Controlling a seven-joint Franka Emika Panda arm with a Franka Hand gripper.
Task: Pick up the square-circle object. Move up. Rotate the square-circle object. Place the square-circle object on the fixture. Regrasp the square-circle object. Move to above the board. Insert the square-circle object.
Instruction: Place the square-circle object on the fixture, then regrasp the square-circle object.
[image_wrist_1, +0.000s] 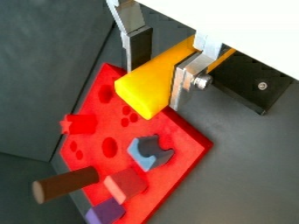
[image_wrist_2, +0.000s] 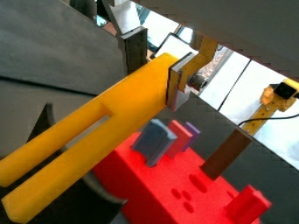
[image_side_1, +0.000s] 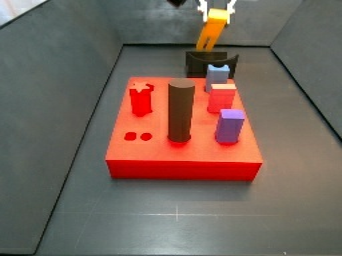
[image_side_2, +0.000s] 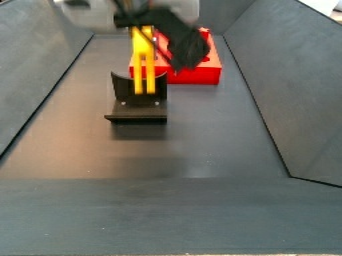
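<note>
thick red square board (image_side_1: 183, 160) with holes is sitting nearest in a side view, dark cylinder peg (image_side_1: 179, 111) standing on it. behind the board, small black fixture (image_side_1: 203, 63). above the fixture, gripper (image_side_1: 215, 15) is clamping the top end of the yellow-orange slotted bar, the square-circle object (image_side_1: 209, 35), hanging tilted. risk: tilt is making it miss the fixture seat or twist between the pads.

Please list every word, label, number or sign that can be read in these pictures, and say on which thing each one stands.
No readable text in any view.
The square-circle object, held in the gripper above the fixture: plain yellow, no marking.
The board and its pegs: plain colours, no print.
The fixture: plain black, only a screw shows in a wrist view.
</note>
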